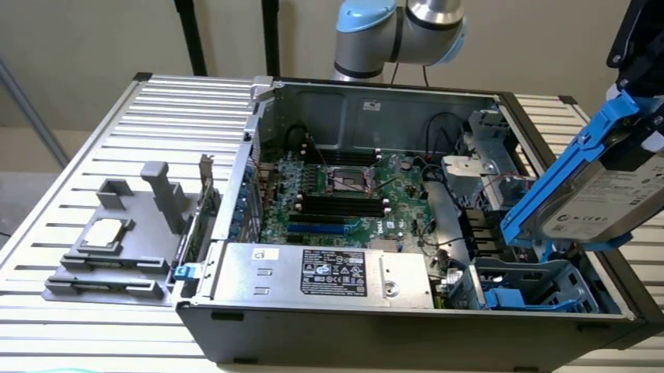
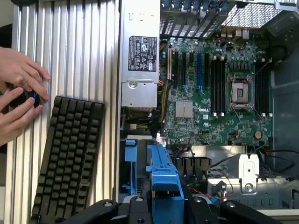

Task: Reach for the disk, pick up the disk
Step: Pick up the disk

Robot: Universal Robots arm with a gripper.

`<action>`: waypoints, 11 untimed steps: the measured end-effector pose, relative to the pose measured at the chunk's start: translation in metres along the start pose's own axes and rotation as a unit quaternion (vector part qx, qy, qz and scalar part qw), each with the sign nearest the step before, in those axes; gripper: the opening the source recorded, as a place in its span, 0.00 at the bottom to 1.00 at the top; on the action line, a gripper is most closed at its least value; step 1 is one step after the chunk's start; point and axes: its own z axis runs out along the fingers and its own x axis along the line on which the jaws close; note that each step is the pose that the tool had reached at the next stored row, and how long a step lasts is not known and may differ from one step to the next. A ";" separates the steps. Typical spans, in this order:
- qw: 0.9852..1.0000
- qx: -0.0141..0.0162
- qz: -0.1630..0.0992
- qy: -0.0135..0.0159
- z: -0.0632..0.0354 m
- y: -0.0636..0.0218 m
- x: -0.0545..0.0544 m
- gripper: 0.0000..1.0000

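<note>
At the left of the exterior view, a grey plastic holder [image 1: 114,249] sits on my ribbed worktop [image 1: 62,194]. The open computer case [image 1: 415,233] fills the middle. At the far right, my tool [image 2: 166,205] is closed on the disk [image 1: 612,198], holding it tilted in the air above the case's blue drive bay [image 1: 529,287].

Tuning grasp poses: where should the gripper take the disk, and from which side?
By the disk's two broad faces, from its upper end: parallel sides close together, whereas the long edges are farther apart. The gripper appears clamped that way now.
</note>
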 end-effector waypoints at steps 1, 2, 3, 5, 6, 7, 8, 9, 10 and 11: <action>1.000 0.001 0.000 0.000 0.0012 -0.0002 0.001 0.33; 1.000 0.002 0.000 0.001 0.0025 -0.0004 0.001 0.33; 1.000 0.002 0.000 0.001 0.0038 -0.0006 0.002 0.33; 1.000 0.004 0.000 0.001 0.0070 -0.0009 0.002 0.33; 1.000 0.005 0.000 0.001 0.0083 -0.0009 0.002 0.33; 1.000 0.007 -0.001 0.001 0.0093 -0.0009 0.002 0.33; 1.000 0.009 -0.001 0.001 0.0103 -0.0010 0.003 0.33; 1.000 0.010 -0.001 0.001 0.0108 -0.0011 0.003 0.33; 1.000 0.010 -0.001 0.001 0.0112 -0.0011 0.003 0.33; 1.000 0.010 -0.001 0.001 0.0115 -0.0009 0.003 0.33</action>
